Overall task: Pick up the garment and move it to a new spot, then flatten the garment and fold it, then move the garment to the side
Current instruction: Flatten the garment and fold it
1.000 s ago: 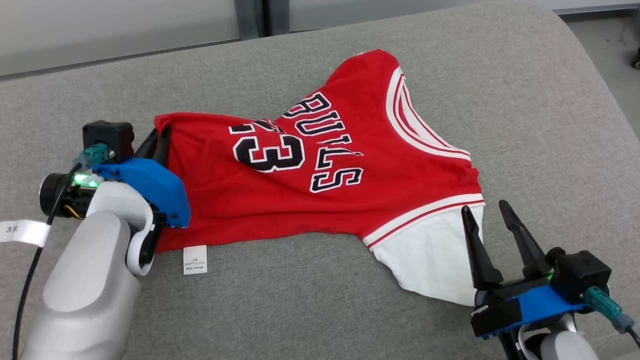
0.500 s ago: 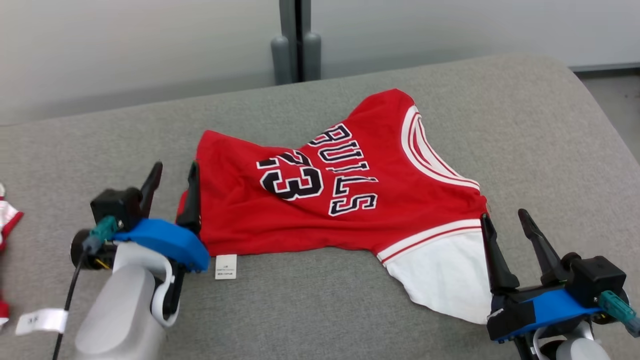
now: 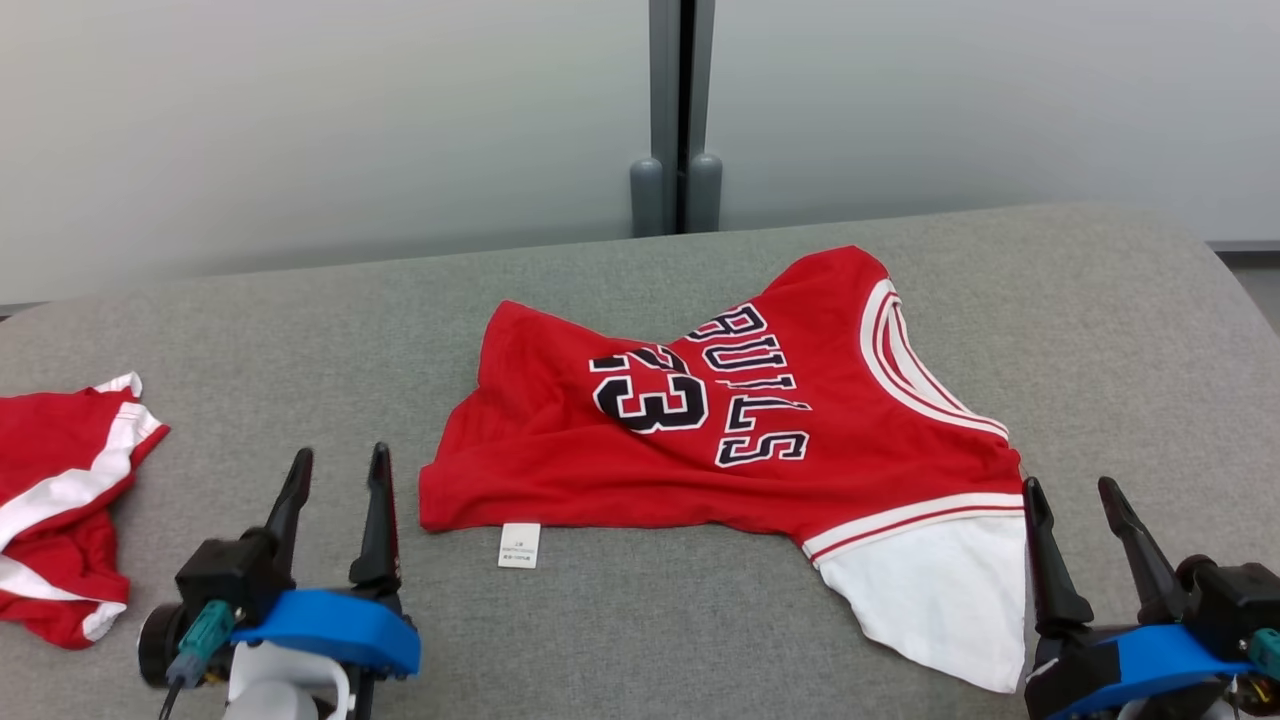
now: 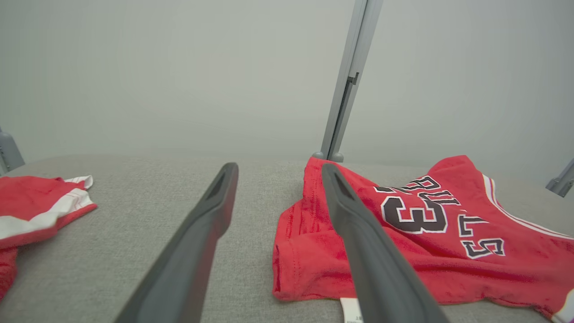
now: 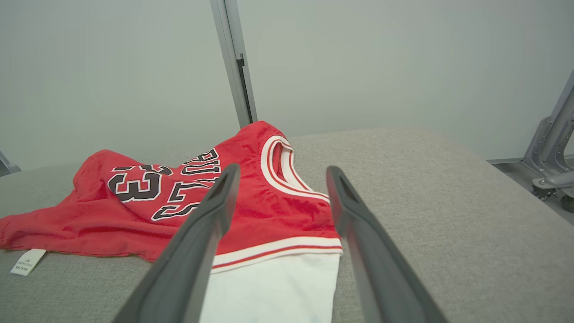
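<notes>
Left tool (image 3: 341,455) has let go of the jersey (image 3: 720,440): a second ago it was clamped on the hem, and now its fingers stand apart, drawn back just clear of that edge. The right tool (image 3: 1069,487) is open too, as before, by the white panel. The jersey lies rumpled mid-surface (image 3: 600,620), held by nothing. The placing looks done, so flattening should come next.

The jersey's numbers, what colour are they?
The numbers are black with white edges; the head view shows them best.
</notes>
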### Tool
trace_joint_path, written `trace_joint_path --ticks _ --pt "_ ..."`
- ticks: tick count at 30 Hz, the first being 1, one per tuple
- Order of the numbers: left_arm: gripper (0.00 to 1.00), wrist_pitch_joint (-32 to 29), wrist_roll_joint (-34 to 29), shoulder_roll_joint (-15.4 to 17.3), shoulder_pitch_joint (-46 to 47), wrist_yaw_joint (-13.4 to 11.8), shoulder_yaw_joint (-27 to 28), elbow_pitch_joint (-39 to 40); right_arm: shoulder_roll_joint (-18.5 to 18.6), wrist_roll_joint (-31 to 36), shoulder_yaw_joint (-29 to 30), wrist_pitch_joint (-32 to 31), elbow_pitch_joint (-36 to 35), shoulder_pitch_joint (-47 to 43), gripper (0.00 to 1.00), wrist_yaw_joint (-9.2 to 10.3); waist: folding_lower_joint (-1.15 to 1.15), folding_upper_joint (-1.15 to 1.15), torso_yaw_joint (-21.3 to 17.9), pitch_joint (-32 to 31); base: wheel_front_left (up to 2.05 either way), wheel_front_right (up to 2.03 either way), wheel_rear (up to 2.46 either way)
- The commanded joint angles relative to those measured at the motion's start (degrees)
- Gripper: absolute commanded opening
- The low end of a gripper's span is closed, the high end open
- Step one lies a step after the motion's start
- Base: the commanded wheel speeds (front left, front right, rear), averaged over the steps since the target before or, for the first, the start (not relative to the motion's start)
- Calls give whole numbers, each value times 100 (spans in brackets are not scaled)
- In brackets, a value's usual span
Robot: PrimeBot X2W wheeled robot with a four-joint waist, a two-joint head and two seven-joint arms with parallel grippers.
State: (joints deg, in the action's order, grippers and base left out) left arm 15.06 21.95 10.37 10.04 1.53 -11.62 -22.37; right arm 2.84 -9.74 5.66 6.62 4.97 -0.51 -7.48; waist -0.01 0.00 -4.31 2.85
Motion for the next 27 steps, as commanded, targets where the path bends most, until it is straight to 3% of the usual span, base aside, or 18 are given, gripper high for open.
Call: trace_joint_path --ticks 1,11,27 --pt "100 14 -33 -16 -89 -26 57 70 9 -9 27 5 23 -91 100 -3 1 0 18 -30 0 0 0" --pt "100 15 -179 51 -740 27 278 377 9 -34 148 -40 187 -256 100 -3 1 0 169 -207 0 0 0" --pt "100 0 -345 -43 -667 146 204 205 9 -91 42 -67 173 -176 100 -3 1 0 77 -90 0 0 0"
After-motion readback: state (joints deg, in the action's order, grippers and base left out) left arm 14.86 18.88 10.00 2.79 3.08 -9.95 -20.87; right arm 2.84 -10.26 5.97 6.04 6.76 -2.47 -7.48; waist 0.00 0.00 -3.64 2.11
